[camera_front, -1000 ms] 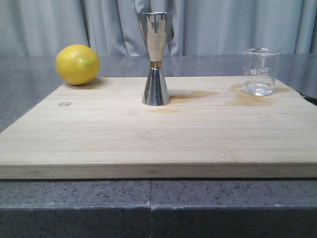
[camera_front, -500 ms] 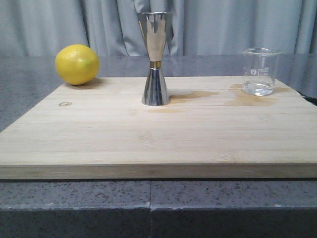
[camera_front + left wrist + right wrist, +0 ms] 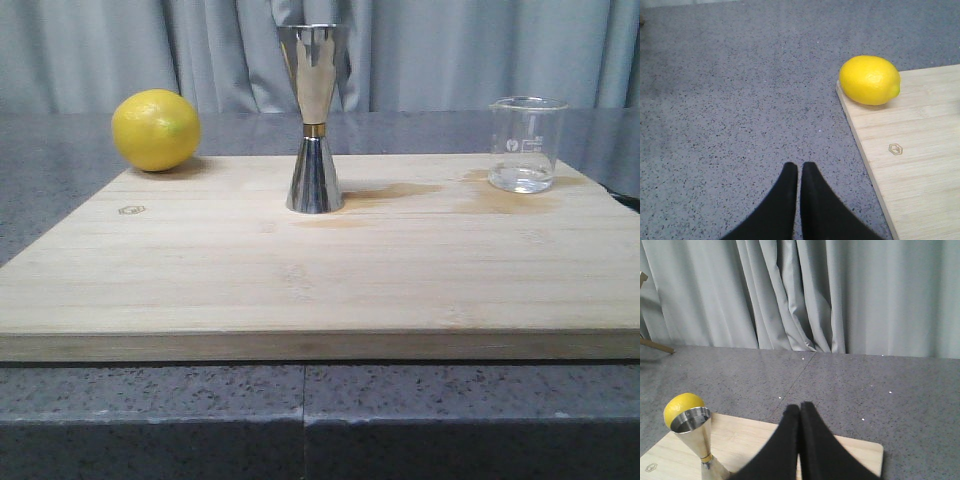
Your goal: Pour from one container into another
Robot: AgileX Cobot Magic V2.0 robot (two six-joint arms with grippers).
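A small clear glass beaker [image 3: 525,145] stands upright at the far right of the wooden board [image 3: 320,270], with a little clear liquid in its bottom. The tall steel jigger [image 3: 313,118] with a gold band at its waist stands upright at the board's far middle, and appears again as the jigger [image 3: 695,437] in the right wrist view. My left gripper [image 3: 799,167] is shut and empty over the grey counter left of the board. My right gripper [image 3: 800,407] is shut and empty above the board's far edge. Neither gripper shows in the front view, and the beaker is hidden in both wrist views.
A yellow lemon [image 3: 156,130] rests at the board's far left corner, also seen as the lemon [image 3: 869,80]. Wet patches [image 3: 500,200] darken the wood near the beaker and jigger. Grey speckled counter [image 3: 730,100] surrounds the board. Curtains [image 3: 800,290] hang behind.
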